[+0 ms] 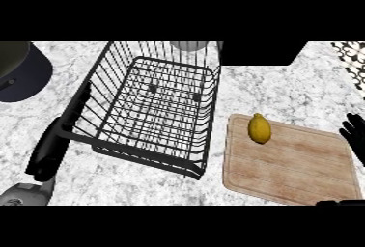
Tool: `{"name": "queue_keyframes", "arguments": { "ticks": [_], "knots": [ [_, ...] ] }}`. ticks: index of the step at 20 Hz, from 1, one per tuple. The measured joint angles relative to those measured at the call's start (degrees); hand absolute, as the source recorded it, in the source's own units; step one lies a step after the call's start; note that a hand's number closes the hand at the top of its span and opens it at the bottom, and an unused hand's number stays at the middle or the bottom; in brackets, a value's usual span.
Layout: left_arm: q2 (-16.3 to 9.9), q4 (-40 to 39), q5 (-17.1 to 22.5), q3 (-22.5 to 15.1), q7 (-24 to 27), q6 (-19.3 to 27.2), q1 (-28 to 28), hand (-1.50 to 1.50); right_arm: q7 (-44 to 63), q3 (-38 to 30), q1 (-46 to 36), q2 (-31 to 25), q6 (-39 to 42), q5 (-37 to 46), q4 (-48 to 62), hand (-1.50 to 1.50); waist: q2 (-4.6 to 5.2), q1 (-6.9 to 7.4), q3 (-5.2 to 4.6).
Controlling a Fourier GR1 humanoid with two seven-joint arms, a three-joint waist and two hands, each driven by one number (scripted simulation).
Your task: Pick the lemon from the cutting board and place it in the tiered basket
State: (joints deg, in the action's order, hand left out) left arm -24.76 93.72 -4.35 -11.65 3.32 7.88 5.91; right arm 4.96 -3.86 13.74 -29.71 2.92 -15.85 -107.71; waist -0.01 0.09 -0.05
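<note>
A yellow lemon (259, 128) lies near the top left corner of the wooden cutting board (292, 169). The black wire tiered basket (153, 106) stands left of the board, nothing showing inside it. My right hand (354, 135) shows at the right edge, fingers straight and relaxed, well to the right of the lemon and holding nothing. My left hand (50, 147) rests at the lower left beside the basket's left wall, fingers straight, with nothing in it.
A dark round pot or lid (21, 72) sits at the upper left. A grey cup-like thing (189, 46) stands behind the basket. A black block (260, 53) is at the top, and a patterned item (353, 60) at the far right.
</note>
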Motion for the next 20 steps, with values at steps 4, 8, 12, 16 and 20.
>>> {"name": "queue_keyframes", "arguments": {
  "ticks": [4, 8, 12, 16, 20],
  "knots": [
    [0.57, 1.05, -0.88, 0.61, -0.20, -0.72, -1.03, 0.00, 5.83, 3.20, -2.43, 1.53, -2.54, 5.33, 0.81, -1.50, 0.01, 0.11, 0.02],
    [2.04, 1.58, -1.96, 1.71, -1.04, -1.87, -0.81, 0.00, 7.41, 4.99, -4.46, 4.06, -2.91, 10.02, 4.05, -1.50, 0.01, 0.01, 0.04],
    [3.21, 1.52, -2.95, 3.25, -1.00, -3.36, -0.89, 0.00, 7.51, 4.12, -6.25, 4.37, 0.34, 11.43, 7.31, -1.50, 0.01, -0.05, 0.05],
    [5.08, 1.06, -5.17, 3.44, 0.24, -3.44, -1.71, 0.00, 5.91, 5.30, -6.32, 5.69, 2.68, 14.43, 9.61, -1.50, 0.00, -0.10, 0.05],
    [5.98, 2.17, -6.03, 4.82, -0.60, -5.20, -2.00, 0.00, 6.87, 5.35, -6.56, 7.36, 3.76, 17.05, 10.29, -1.50, 0.00, -0.11, 0.06]
  ]
}}
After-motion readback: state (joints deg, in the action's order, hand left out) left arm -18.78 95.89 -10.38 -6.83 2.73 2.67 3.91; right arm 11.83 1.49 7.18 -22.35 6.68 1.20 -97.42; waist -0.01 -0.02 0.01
